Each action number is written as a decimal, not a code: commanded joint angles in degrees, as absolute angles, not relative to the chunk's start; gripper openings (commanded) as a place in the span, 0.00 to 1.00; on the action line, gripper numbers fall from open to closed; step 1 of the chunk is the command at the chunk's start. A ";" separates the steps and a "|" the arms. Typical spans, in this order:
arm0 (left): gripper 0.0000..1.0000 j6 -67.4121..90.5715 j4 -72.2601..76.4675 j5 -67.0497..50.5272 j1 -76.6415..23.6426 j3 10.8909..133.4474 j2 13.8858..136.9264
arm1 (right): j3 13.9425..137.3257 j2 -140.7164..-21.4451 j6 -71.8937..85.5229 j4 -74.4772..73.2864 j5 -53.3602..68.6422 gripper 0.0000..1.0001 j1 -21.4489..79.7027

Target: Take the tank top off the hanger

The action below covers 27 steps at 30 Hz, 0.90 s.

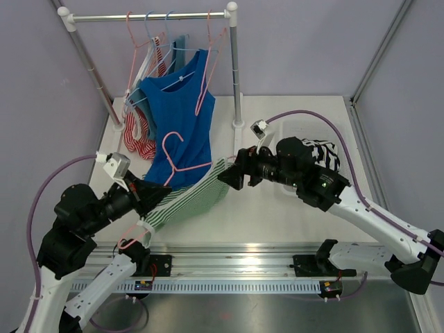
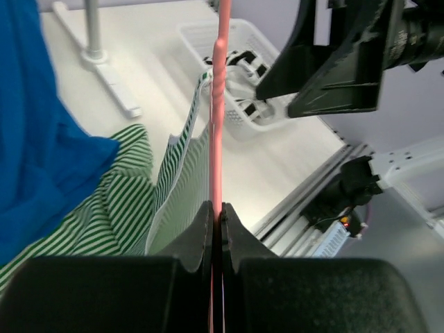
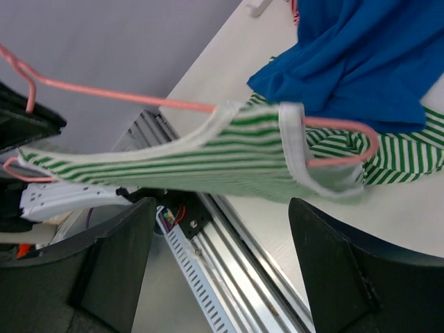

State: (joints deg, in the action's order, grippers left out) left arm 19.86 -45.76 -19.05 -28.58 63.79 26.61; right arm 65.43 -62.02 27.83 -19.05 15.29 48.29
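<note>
**Strap-release stage.** The left gripper is pinching the thin pink wire hanger between fully closed fingers. It is holding the hanger in the air above the white table, just in front of the blue tank top hanging from the white clothes rail.

The green-and-white striped tank top is draping along this hanger, between the two arms. Its long axis is running with the hanger's, from the left gripper diagonally away towards the right. Its white-edged shoulder strap is looping around the hanger's rounded end and pointing at the right gripper. That gripper's fingers are standing wide apart with nothing between them. They are sitting just short of the strap end and, as far as can be told, are not touching it.

**Judgement.** The garment is not off yet, since at least this one strap is hooking the hanger. The next move is calling for the right fingers to close on the strap's white band. They would then draw it outward along the long axis, past the rounded end, while the left grip steadies the hanger. The cloth is looking slack, so a shallow pinch is likely to slip.
</note>
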 commanded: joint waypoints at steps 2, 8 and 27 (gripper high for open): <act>0.00 27.49 -26.58 -29.44 -28.74 57.76 26.54 | 66.53 -64.06 30.23 -15.20 -8.22 0.82 52.64; 0.00 30.15 -18.20 -28.57 -28.83 51.77 27.95 | 70.57 -69.07 27.34 -20.65 -15.73 0.76 54.23; 0.00 22.94 -27.15 -20.30 -28.92 53.79 30.85 | 71.62 -71.63 21.19 -27.50 -31.09 0.00 53.97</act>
